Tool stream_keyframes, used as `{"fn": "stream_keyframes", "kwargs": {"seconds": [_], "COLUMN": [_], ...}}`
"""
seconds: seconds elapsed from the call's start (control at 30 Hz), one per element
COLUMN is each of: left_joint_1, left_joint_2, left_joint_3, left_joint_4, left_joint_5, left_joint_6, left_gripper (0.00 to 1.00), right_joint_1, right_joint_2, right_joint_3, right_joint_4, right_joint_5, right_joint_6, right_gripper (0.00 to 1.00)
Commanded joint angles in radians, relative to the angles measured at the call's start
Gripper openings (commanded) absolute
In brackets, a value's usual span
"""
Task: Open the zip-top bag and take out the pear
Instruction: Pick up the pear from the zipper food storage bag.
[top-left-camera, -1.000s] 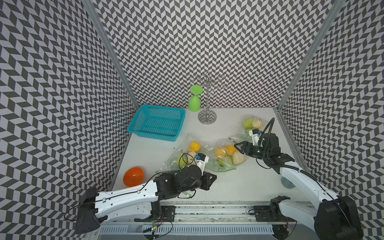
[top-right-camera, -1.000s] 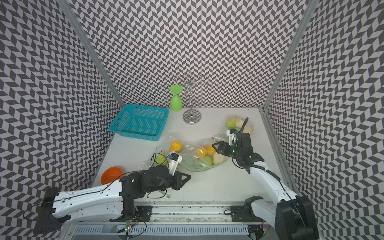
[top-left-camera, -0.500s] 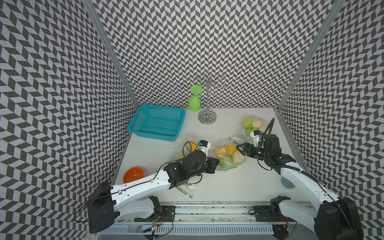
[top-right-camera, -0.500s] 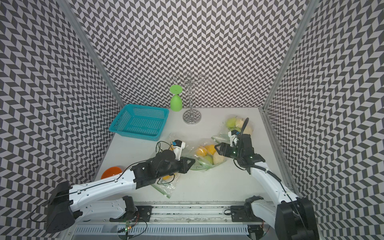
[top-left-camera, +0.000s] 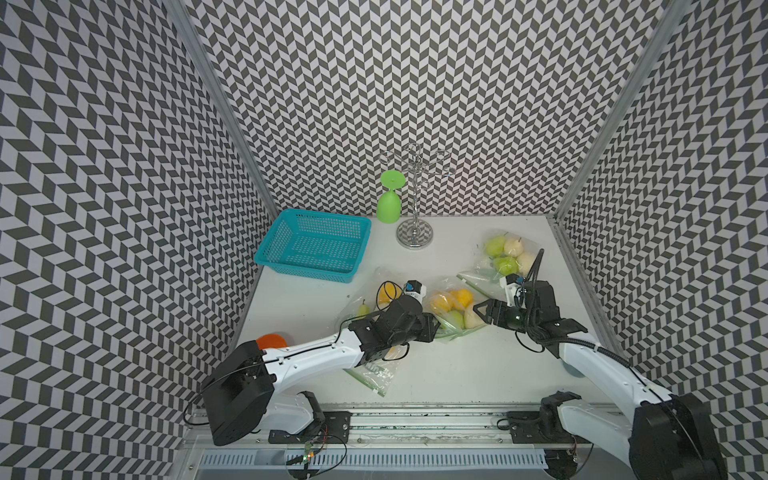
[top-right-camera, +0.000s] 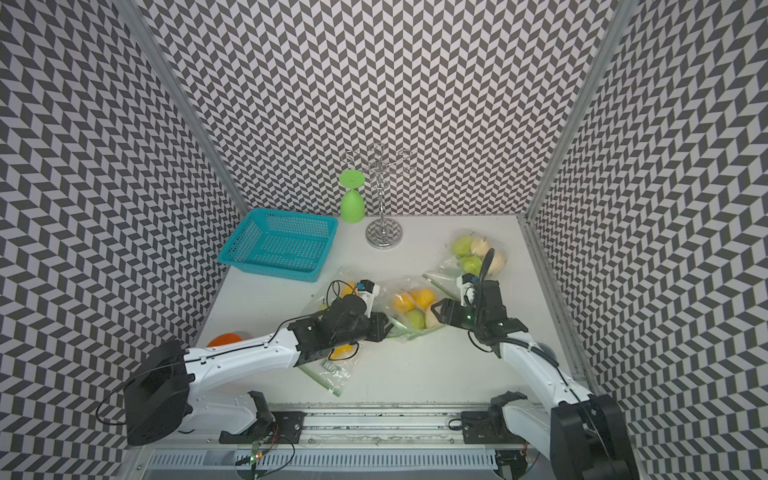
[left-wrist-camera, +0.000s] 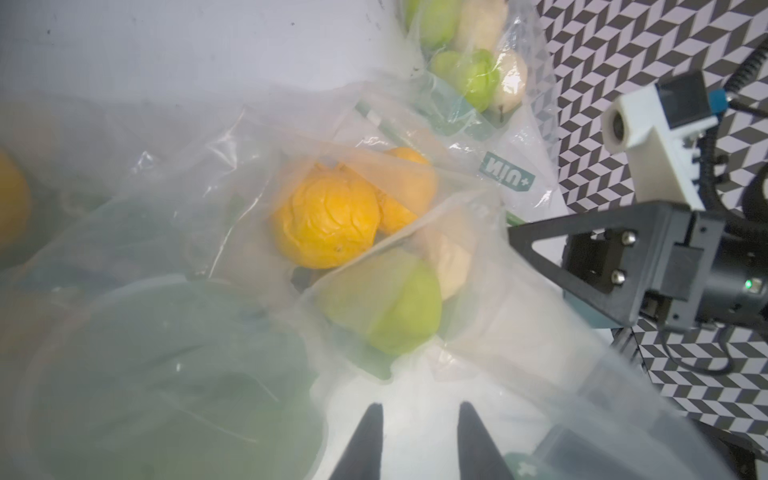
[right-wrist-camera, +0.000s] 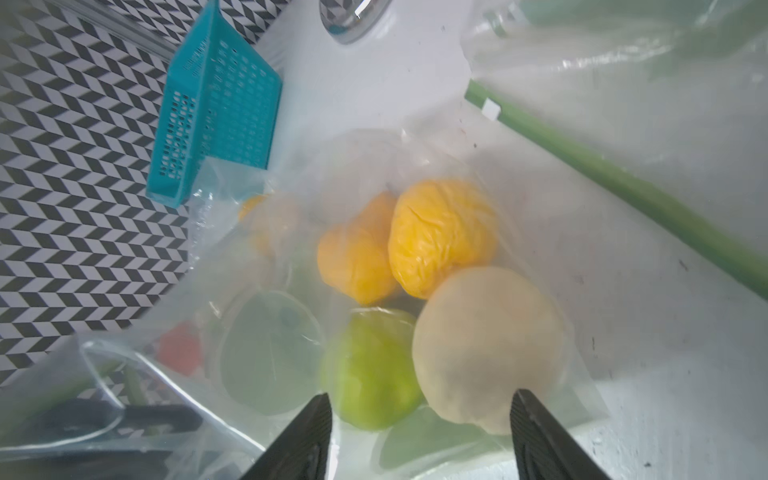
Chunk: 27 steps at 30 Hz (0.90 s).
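Flanking the clear plastic zip-top bag of fruit (top-left-camera: 448, 287), the left gripper (left-wrist-camera: 420, 409) had its jaws narrowly parted, the right gripper (right-wrist-camera: 420, 395) its jaws spread wide.

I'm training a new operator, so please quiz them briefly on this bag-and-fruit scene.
1. True or false: the teal basket is empty.
2. The left gripper and right gripper both point toward: A the middle bag, B the teal basket, C the green goblet.
3. How many orange fruits are in the middle bag?
Key: 1 true; 2 A; 3 two.
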Motion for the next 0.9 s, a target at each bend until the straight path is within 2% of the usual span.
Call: {"fn": "stream_keyframes", "kwargs": {"seconds": [0.0, 0.1, 0.2, 0.27, 0.43, 0.57, 0.87], "left_joint_1": [0.015, 0.018, 0.020, 0.023, 0.023, 0.023, 0.027], "left_joint_2": [0.024, 0.012, 0.022, 0.036, 0.039, 0.042, 0.075], "left_joint_3": [-0.039, -0.077, -0.087, -0.086, -0.109, -0.133, -0.158], "left_joint_4": [0.058, 0.113, 0.146, 0.143, 0.176, 0.208, 0.228], "left_joint_5": [-0.029, -0.025, -0.006, -0.001, 0.004, 0.023, 0.051], "left_joint_6": [0.042, 0.058, 0.074, 0.074, 0.057, 0.046, 0.032], "left_gripper": [0.40, 0.48, 0.53, 0.55, 0.59, 0.63, 0.72], "right_joint_1": [-0.002, 0.009, 0.025, 0.044, 0.141, 0.187, 0.208], "right_joint_2": [-0.032, -0.050, -0.037, -0.004, 0.112, 0.202, 0.267], "right_joint_3": [-0.014, 0.004, 0.050, 0.102, 0.187, 0.157, 0.038], "right_joint_4": [0.033, 0.024, 0.034, 0.025, 0.039, 0.111, 0.249], "right_joint_5": [-0.015, -0.026, -0.057, -0.060, -0.017, 0.023, 0.053], "right_joint_6": [-0.012, -0.009, 0.006, 0.008, 0.030, 0.070, 0.112], "right_gripper": [0.68, 0.66, 0.59, 0.50, 0.34, 0.20, 0.12]}}
